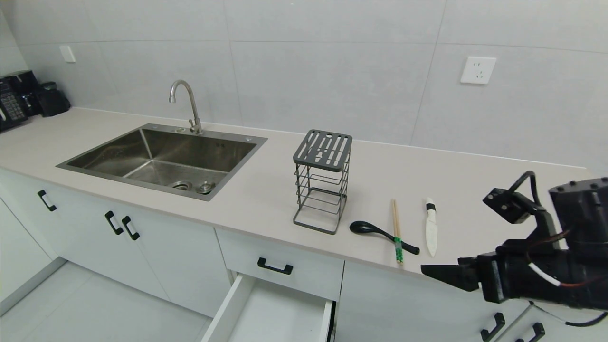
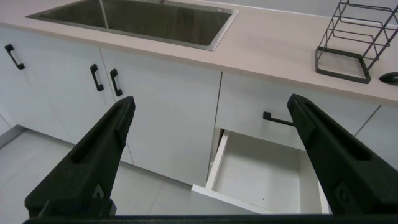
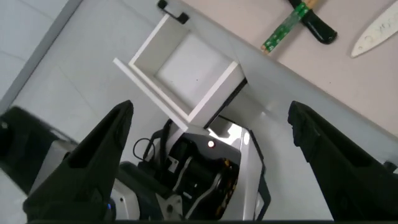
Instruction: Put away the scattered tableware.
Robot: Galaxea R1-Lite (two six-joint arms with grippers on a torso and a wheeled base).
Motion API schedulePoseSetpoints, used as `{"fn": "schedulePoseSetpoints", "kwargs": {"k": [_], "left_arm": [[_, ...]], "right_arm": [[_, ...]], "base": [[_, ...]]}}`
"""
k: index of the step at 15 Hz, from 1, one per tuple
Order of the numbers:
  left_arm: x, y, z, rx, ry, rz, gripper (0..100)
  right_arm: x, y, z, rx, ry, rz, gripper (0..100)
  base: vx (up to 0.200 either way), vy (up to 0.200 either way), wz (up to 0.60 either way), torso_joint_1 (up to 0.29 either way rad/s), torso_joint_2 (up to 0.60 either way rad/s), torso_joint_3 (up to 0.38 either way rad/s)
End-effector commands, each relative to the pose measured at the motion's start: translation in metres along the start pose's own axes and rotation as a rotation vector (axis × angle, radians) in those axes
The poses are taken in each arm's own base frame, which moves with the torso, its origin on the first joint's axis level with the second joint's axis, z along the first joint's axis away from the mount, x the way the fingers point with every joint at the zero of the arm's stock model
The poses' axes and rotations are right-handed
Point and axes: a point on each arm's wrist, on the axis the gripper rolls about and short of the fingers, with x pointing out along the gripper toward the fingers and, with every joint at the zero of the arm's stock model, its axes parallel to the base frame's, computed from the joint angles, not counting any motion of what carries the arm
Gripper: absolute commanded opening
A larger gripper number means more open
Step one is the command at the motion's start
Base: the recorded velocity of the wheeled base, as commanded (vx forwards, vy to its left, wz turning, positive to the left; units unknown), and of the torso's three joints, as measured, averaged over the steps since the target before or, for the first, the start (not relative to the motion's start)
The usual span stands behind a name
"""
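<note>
A black spoon [image 1: 375,231], a pair of wooden chopsticks [image 1: 396,230] with green ends and a white knife [image 1: 431,228] lie side by side on the countertop [image 1: 266,190], to the right of a dark wire rack [image 1: 322,180]. My right gripper [image 1: 441,275] hovers off the counter's front edge, near the knife, open and holding nothing. In its wrist view the chopsticks' green end [image 3: 286,28], the spoon handle [image 3: 317,25] and the knife tip [image 3: 376,34] show towards the top, beyond the fingers. My left gripper [image 2: 210,99] is open and empty, pointing toward the cabinets.
A steel sink [image 1: 161,159] with a faucet [image 1: 187,102] is set in the counter at the left. Below the rack a white drawer [image 1: 228,308] stands pulled open, also seen as the drawer [image 2: 261,171] and the drawer [image 3: 186,68]. Dark appliances [image 1: 23,97] sit at the far left.
</note>
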Motion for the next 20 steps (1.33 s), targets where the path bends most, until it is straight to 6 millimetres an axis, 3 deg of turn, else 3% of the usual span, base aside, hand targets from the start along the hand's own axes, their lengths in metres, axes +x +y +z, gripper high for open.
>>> {"fn": "schedulePoseSetpoints", "kwargs": {"k": [1,7,13,20], "left_arm": [[0.000,0.000,0.000,-0.004,0.000,0.002,100],[0.000,0.000,0.000,-0.008,0.000,0.002,100],[0.000,0.000,0.000,-0.008,0.001,0.000,100],[0.000,0.000,0.000,-0.008,0.001,0.000,100]], "right_arm": [[0.040,-0.005,0.003,0.055,0.087,-0.074,100],[0.092,0.011,0.009,0.112,0.147,-0.150,100],[0.138,0.006,0.019,0.114,0.153,-0.238,100],[0.167,0.001,0.023,0.134,0.162,-0.267,100]], "base": [[0.000,0.000,0.00,0.000,0.00,0.000],[0.000,0.000,0.00,0.000,0.00,0.000],[0.000,0.000,0.00,0.000,0.00,0.000],[0.000,0.000,0.00,0.000,0.00,0.000]]}}
